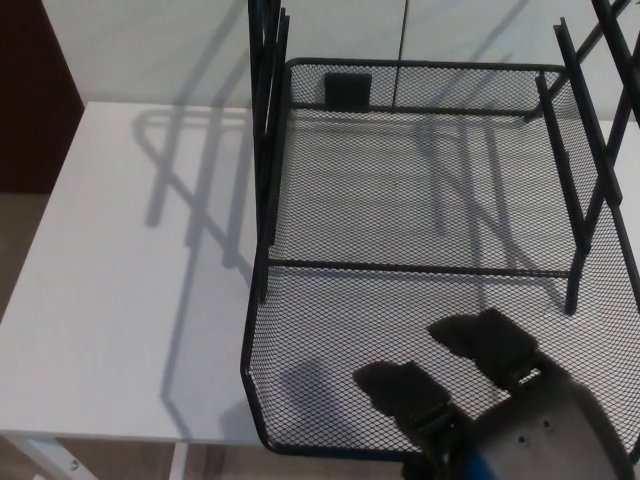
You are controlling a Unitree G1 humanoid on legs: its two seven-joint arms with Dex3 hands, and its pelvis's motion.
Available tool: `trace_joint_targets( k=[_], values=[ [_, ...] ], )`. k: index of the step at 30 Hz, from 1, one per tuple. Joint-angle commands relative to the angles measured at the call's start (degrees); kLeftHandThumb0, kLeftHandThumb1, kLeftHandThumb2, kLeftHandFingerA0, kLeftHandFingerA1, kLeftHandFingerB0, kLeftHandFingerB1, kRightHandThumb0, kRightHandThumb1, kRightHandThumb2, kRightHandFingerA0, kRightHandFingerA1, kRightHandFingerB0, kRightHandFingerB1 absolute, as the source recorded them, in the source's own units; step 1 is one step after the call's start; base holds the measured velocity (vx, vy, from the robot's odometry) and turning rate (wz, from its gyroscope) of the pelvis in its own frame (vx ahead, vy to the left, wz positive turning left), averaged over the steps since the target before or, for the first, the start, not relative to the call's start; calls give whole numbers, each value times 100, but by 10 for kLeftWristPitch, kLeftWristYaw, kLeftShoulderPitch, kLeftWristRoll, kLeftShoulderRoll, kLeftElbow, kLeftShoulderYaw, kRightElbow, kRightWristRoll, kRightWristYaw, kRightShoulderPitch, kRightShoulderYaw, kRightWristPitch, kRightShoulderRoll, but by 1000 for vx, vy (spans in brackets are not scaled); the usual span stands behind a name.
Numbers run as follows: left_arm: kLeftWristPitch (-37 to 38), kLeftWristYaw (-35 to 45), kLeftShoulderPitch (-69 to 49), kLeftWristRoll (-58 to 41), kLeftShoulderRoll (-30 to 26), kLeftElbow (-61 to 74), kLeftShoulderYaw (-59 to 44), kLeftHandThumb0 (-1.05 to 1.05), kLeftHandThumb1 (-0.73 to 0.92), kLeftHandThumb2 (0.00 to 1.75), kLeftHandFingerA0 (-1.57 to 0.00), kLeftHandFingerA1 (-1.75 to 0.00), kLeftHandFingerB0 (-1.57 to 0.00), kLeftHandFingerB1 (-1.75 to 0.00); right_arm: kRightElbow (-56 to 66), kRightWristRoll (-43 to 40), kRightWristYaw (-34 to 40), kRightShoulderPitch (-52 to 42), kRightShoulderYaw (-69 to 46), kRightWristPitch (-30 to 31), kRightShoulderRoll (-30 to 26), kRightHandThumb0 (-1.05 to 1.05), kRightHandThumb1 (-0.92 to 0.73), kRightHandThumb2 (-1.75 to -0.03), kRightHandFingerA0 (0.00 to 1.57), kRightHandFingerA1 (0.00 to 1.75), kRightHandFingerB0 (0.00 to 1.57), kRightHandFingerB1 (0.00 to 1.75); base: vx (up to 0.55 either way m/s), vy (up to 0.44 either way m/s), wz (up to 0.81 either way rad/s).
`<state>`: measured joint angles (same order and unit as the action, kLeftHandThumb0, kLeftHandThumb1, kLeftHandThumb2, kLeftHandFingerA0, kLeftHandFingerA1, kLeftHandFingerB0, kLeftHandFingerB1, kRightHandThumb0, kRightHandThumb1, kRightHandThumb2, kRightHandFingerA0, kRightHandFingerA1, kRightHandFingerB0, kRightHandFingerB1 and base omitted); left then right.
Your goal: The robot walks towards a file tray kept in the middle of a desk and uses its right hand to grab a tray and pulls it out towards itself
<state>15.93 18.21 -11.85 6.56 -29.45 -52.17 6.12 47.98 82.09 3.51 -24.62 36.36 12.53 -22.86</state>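
At the far left a dark reddish-brown wall point(30, 90) runs down behind the desk's corner, and a strip of tan floor point(18, 240) shows beside it. The white desk point(130, 300) fills the left half of the head view, bare there except for the long grey shadows of the rack's bars slanting across it. Its front edge runs along the bottom left, with a white leg or bracket point(60, 462) just under it.

Next comes the black file rack frame point(266, 120), its left uprights standing at the mesh tray's left side. The mesh tray point(400, 180) sits in the middle and right of the view, its front part jutting past the rack's uprights and its front rim point(330, 445) reaching over the desk's front edge. A small black tab point(348, 90) is fixed to the tray's back wall. A thin black crossbar point(420, 268) spans the tray from side to side.

Low and right of centre, the right hand point(490, 400) reaches in over the tray's front rim. Two thick black fingers point(400, 385) lie spread apart, held inside above the mesh floor near the front; whether the thumb clamps the rim from below cannot be seen. The grey wrist housing point(545, 430) fills the bottom right corner.

At the far right the rack's other uprights point(590, 160) slant across the tray's side
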Motion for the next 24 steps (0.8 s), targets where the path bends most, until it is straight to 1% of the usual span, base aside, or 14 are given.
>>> trace_joint_targets(
  k=[1, 2, 4, 5, 6, 9, 10, 13, 14, 17, 18, 19, 22, 24],
  values=[
    [9, 5, 17, 31, -29, -9, 11, -43, 45, 82, -60, -59, -49, -59, 120, -973, -107, -231, -626, -511, -323, -50, -65, -59, 21, 62, 35, 41, 0, 0, 0],
    [9, 7, 17, 29, -30, -6, 9, -41, 50, 56, -64, -45, -56, -51, 120, -1036, -169, -238, -709, -498, -324, -49, -63, -60, 25, 52, 37, 34, 0, 0, 0],
    [10, 11, 18, 25, -30, -6, 7, -37, 53, 56, -63, -44, -56, -50, 120, -1084, -211, -233, -753, -476, -330, -46, -63, -60, 28, 49, 37, 33, 0, 0, 0],
    [13, 13, 18, 22, -30, -9, 5, -36, 53, 56, -64, -44, -56, -51, 120, -1104, -227, -237, -774, -467, -331, -43, -52, -80, 26, 55, 30, 45, 0, 0, 0],
    [13, 11, 19, 24, -29, -11, 6, -36, 53, 56, -64, -44, -56, -51, 120, -1105, -226, -252, -788, -467, -327, -44, -66, -60, 31, 50, 36, 34, 0, 0, 0],
    [13, 11, 20, 24, -29, -12, 6, -35, 52, 56, -63, -44, -56, -51, 120, -1083, -210, -288, -810, -489, -319, -48, -67, -60, 32, 49, 33, 36, 0, 0, 0],
    [17, 8, 14, 25, -26, -7, 8, -37, 52, 56, -64, -44, -56, -51, 120, -1055, -176, -368, -800, -547, -299, -48, -62, -58, 35, 46, 37, 35, 0, 0, 0],
    [12, 11, 20, 24, -26, -7, 7, -37, 52, 56, -63, -43, -55, -51, 120, -1056, -130, -351, -771, -572, -293, -39, -62, -57, 48, 54, 52, 38, 0, 0, 0],
    [13, 11, 23, 24, -26, -11, 7, -37, 52, 56, -64, -43, -56, -50, 120, -1084, -134, -340, -768, -573, -296, -44, -69, -60, 42, 55, 48, 37, 0, 0, 0],
    [9, 9, 31, 28, -29, -13, 9, -35, 52, 56, -63, -43, -55, -50, 120, -1231, -209, -206, -819, -508, -296, -38, -59, -57, 46, 50, 55, 40, 0, 0, 0],
    [5, 10, 30, 31, -32, -1, 11, -34, 54, 56, -64, -43, -55, -49, 89, -1329, -308, -138, -894, -458, -291, -59, -54, -57, 43, 46, 51, 37, 0, 0, 0],
    [5, 9, 29, 34, -33, 3, 13, -34, 54, 56, -65, -43, -55, -49, 82, -1338, -282, -128, -892, -481, -283, -57, -54, -58, 61, 46, 69, 41, 0, 0, 0],
    [8, 18, 36, 24, -32, -6, 7, -35, 53, 56, -66, -44, -56, -50, 93, -1387, -284, -293, -915, -537, -214, -52, -49, -56, 67, 50, 78, 45, 0, 0, 0],
    [4, 18, 32, 24, -33, 4, 7, -36, 53, 56, -64, -43, -57, -48, 103, -1388, -288, -368, -872, -582, -191, -53, -60, -58, 61, 59, 80, 45, 0, 0, 0]
  ],
)
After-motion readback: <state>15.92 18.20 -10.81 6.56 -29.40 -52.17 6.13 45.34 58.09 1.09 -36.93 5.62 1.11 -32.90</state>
